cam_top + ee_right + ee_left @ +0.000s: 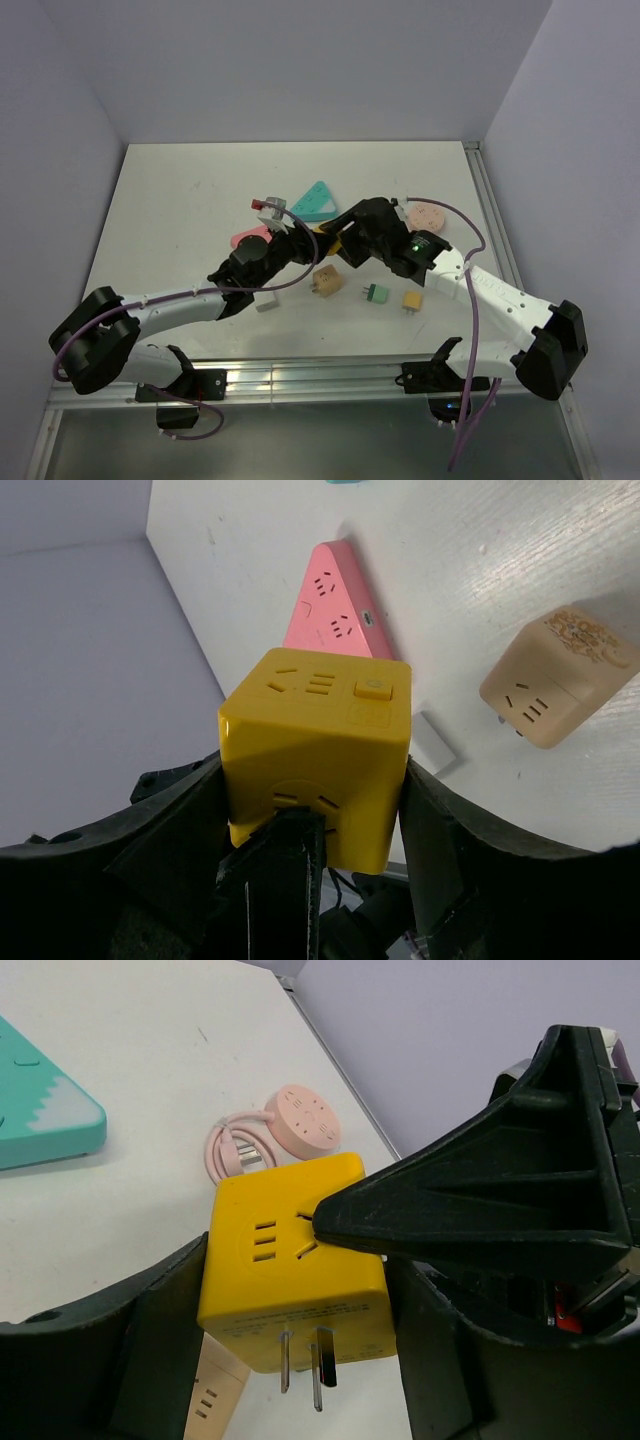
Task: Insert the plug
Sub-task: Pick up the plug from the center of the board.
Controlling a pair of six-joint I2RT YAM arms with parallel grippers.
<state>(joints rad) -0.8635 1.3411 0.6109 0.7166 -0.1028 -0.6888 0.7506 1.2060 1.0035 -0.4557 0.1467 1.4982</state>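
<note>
Right end effector (312, 780) is pinching the yellow cube (315, 720); left end effector (295, 1310) is clamping it too, prongs (322, 1360) poking out at six o'clock in left wrist view.

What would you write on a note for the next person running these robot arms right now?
Left tool: clamped on the yellow plug cube, which is held up off the table.
Right tool: clamped on the same cube, across its other sides.
Things: the cube's prongs are bare and in no socket. The pink power strip and the teal power strip lie on the table nearby.
Done: cube lifted, both tools on it.
Left: one tool lets go, then the prongs go into a socket. I cannot tell which strip is meant.
</note>
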